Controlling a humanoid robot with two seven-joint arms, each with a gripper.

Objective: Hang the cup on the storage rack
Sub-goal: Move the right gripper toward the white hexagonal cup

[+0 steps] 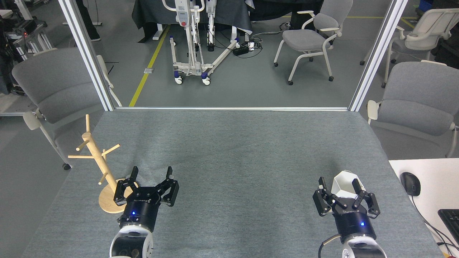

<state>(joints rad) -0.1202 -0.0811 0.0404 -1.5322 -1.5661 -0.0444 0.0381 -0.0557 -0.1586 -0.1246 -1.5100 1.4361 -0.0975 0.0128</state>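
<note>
My light wooden pegged mug tree (96,163) stands far left on the grey felt tabletop (229,150); the faceted white cup (343,183) sits far right.

a robotics lab or test hall. the desk (229,150) is covered in grey felt and framed by two aluminium posts (86,53), like a test cell. beyond it lies a grey floor with a yellow line (148,66) taped along it. a white wheeled lift stand (193,39) sits there with cables and a power strip (242,48) on the floor. grey office chairs (312,36) stand around, some on castors. to the right, a white table carries a mouse (410,183) and a keyboard (451,218). racks of equipment (25,34) fill the far left corner.
</note>
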